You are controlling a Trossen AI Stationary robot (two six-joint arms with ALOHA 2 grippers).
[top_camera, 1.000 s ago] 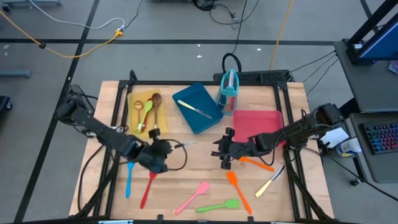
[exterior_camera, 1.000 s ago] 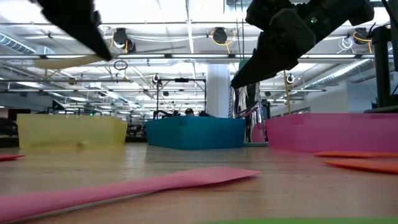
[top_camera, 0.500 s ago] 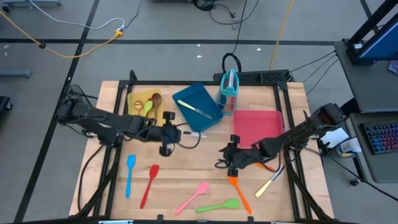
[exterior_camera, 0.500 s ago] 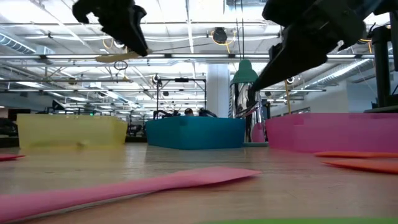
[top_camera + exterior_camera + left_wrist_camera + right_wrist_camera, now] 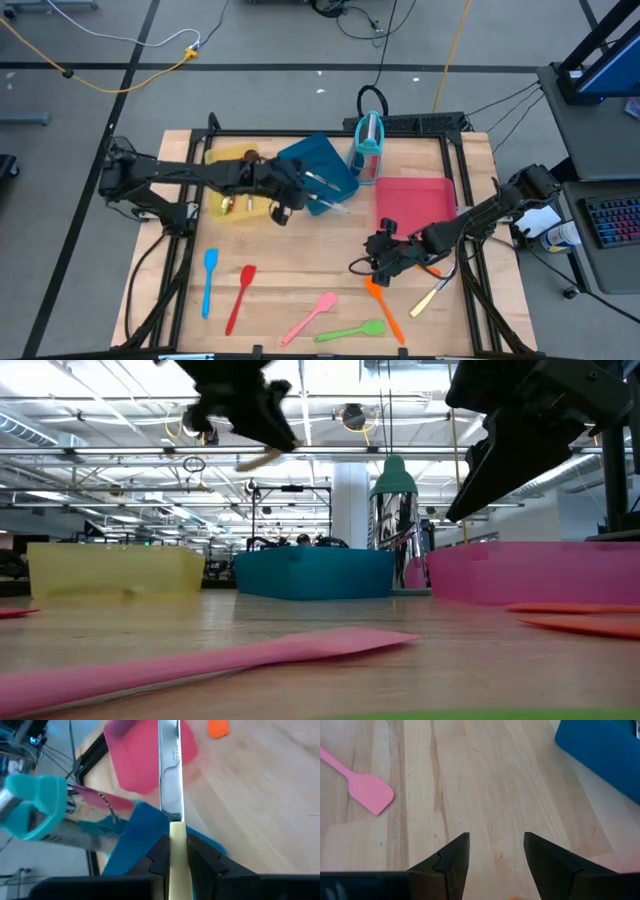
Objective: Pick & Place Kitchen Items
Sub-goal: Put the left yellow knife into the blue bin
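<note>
My left gripper (image 5: 292, 205) hangs over the near edge of the blue tray (image 5: 330, 160), shut on a cream-handled metal knife (image 5: 328, 208) whose blade points to the table's right. In the left wrist view the knife (image 5: 169, 775) runs straight out past the fingers. My right gripper (image 5: 381, 262) is open above the wood, just far of an orange spatula (image 5: 384, 308). Its wrist view shows bare table between the fingers (image 5: 451, 855) and a pink spatula (image 5: 365, 790) farther off. My left gripper pinches the knife by its cream handle (image 5: 176, 831), close to where the blade begins. The fingers lie along the knife, one on each side of the handle. The knife is lifted clear and about level (image 5: 260, 458), its blade reaching out over the blue tray.
Yellow tray (image 5: 232, 205) with wooden and green spoons at the far left, red tray (image 5: 415, 198) at the right, teal holder (image 5: 368, 142) at the far edge. Blue (image 5: 208, 282), red (image 5: 238, 298), pink (image 5: 310, 318) and green (image 5: 352, 331) spatulas, another orange one and a knife (image 5: 432, 295) lie near.
My left gripper has carried the knife from the middle of the table toward the far edge and to the right, up to the blue tray. My right gripper has drifted a little toward the near edge and right, over the orange spatula.
</note>
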